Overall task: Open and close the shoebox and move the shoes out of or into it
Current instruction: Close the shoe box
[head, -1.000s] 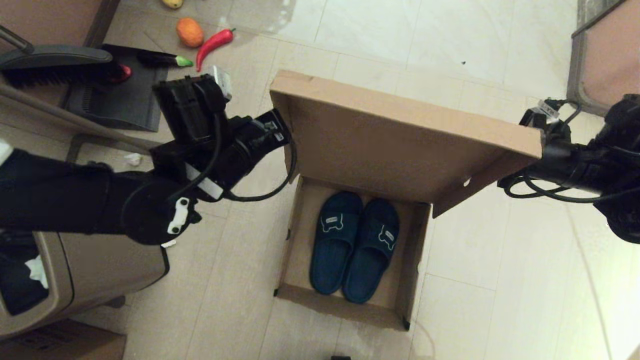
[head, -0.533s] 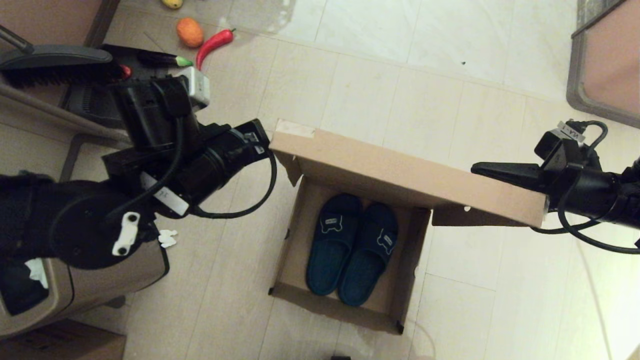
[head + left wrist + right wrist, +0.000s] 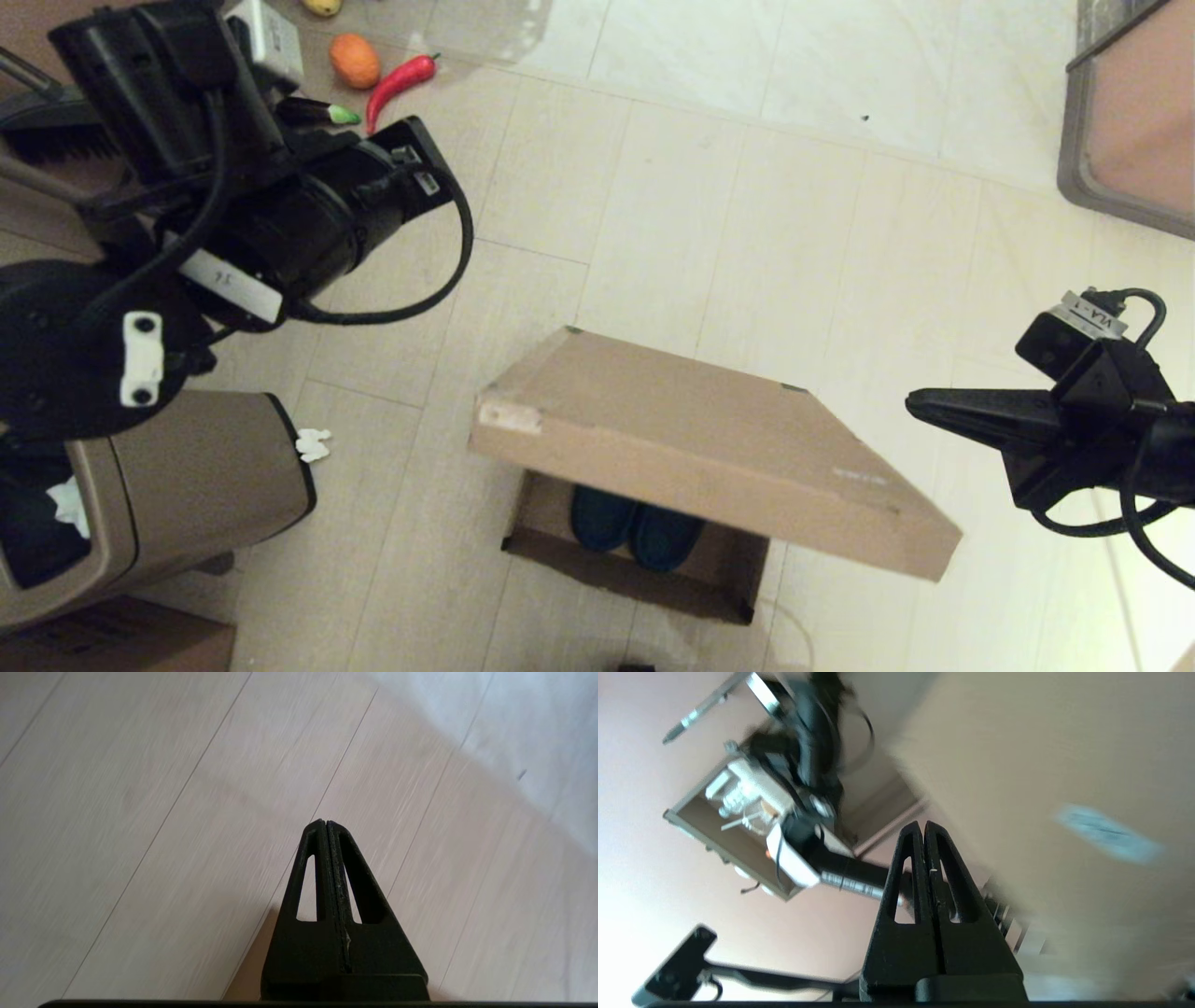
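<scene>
The shoebox lid hangs half-closed over the shoes. Press it flat gently with the right gripper; both grippers' jaws are together.

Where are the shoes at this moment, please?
In the head view, the shoes lie inside the shoebox, mostly hidden under its lowered lid.

things lying around on the floor
a brown trash bin with a black rim stands at the left on the pale tile floor, with a small white scrap just beside it. far off at the top lie an orange fruit, a red chili pepper and a dark eggplant with a green end.
</scene>
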